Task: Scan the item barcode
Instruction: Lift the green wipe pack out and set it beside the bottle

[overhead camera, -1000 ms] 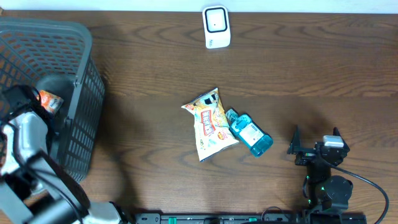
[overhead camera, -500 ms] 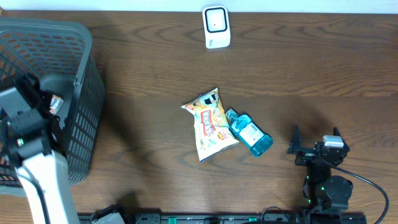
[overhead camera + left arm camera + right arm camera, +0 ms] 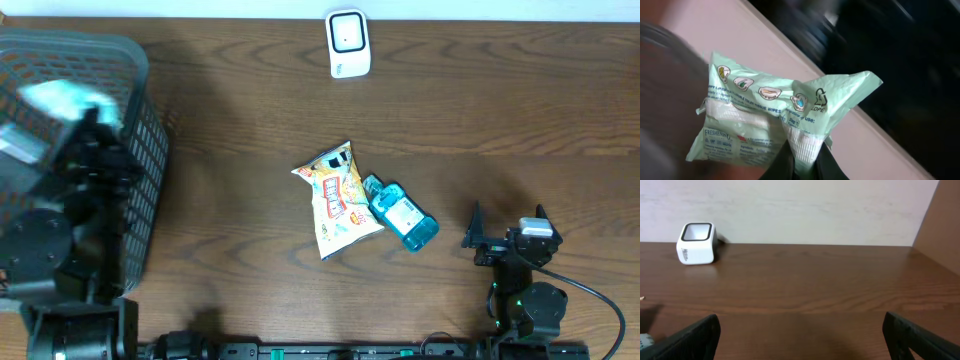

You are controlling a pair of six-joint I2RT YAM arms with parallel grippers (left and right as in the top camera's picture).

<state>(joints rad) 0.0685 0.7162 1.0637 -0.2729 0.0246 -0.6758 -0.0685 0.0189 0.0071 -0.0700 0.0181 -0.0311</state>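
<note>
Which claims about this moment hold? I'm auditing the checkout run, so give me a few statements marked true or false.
1. The left gripper is shut on a green wipes pack. True.
2. The right gripper holds the snack bag. False: it is open and empty, and the bag lies on the table.
3. The white scanner stands near the table's far edge. True.
4. The blue bottle lies inside the basket. False: it lies on the table beside the snack bag.
</note>
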